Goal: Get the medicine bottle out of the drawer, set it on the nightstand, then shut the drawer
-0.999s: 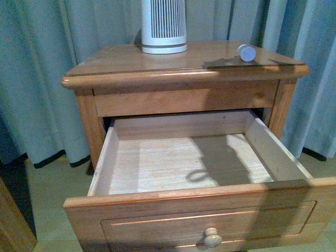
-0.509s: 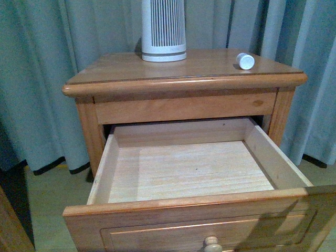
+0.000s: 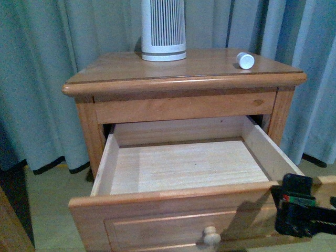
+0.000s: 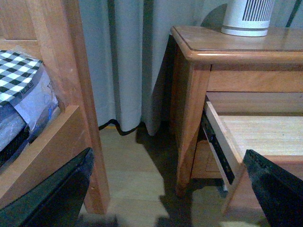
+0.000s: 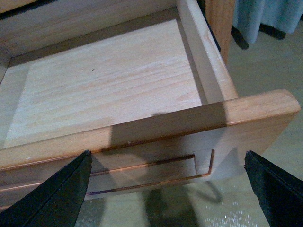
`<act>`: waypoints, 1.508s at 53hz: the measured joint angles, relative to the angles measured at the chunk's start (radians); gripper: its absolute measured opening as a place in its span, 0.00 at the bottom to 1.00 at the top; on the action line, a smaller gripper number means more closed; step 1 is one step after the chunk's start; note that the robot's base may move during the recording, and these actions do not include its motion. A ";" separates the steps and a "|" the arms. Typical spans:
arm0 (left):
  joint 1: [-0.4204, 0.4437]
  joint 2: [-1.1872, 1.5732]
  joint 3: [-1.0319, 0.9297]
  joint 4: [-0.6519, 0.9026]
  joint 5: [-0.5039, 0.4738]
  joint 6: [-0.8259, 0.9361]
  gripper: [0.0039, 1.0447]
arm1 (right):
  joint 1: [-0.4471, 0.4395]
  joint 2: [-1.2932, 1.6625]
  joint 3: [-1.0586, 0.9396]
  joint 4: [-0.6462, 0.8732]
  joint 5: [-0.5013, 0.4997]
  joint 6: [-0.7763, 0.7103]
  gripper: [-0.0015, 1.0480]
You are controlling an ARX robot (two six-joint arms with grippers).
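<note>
Medicine bottle [image 3: 245,60]: lies near the nightstand [image 3: 184,84] surface's back right corner.
Drawer [image 3: 184,210]: pulled out.
Right hand [image 5: 165,189]: released, facing the drawer front.
Left hand [image 4: 165,189]: released.

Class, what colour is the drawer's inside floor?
Pale, light wood, paler than the orange-brown front; the drawer shows best in the right wrist view.

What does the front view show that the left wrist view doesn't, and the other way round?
Only the front view shows the medicine bottle on the nightstand, the drawer knob and the right claw by the drawer's front corner. Only the left wrist view shows a wooden bed frame with checked fabric and the drawer's side rail. Both show the open, empty drawer, the white ribbed appliance and the curtain.
</note>
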 joint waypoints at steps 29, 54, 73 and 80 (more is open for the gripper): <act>0.000 0.000 0.000 0.000 0.000 0.000 0.94 | -0.097 0.575 0.770 -0.070 -0.035 -0.183 0.93; 0.000 0.000 0.000 0.000 0.000 0.000 0.94 | -0.157 -0.160 0.163 -0.221 0.034 -0.126 0.93; 0.000 0.000 0.000 0.000 0.000 0.000 0.94 | -0.194 -1.026 -0.217 -0.466 0.219 -0.271 0.93; 0.000 0.000 0.000 0.000 0.000 0.000 0.94 | -0.164 -1.293 -0.288 -0.618 0.254 -0.304 0.93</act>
